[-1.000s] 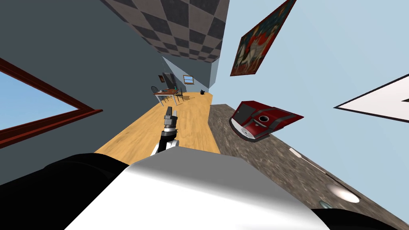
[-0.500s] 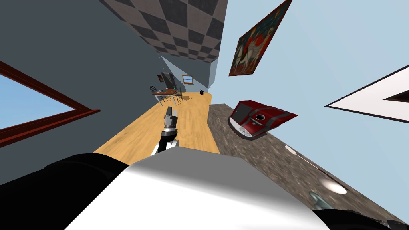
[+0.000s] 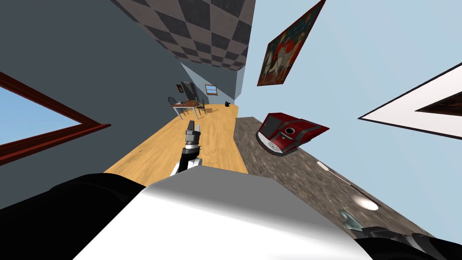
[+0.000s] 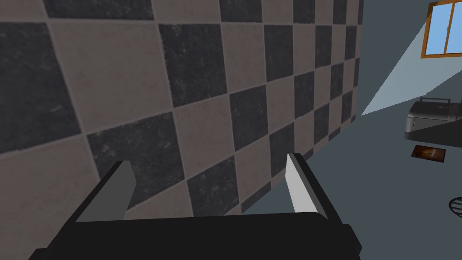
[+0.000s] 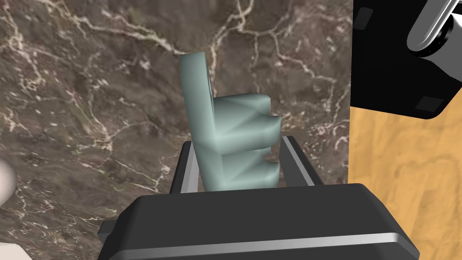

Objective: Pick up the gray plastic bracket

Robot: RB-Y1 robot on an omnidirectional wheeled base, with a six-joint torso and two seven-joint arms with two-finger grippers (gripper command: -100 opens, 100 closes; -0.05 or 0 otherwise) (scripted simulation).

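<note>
On the brown veined counter, the right wrist view shows the right gripper open around the grey-green bracket. The left gripper has its fingers apart.

The bracket sits on the counter, within the right gripper.

Pale grey-green bracket. Dark brown counter, veined white like marble. Honey-yellow wood-grain floor. Red appliance with grey trim. Tiles checkered dark and light grey.

Brown marble counter under red appliance
</note>
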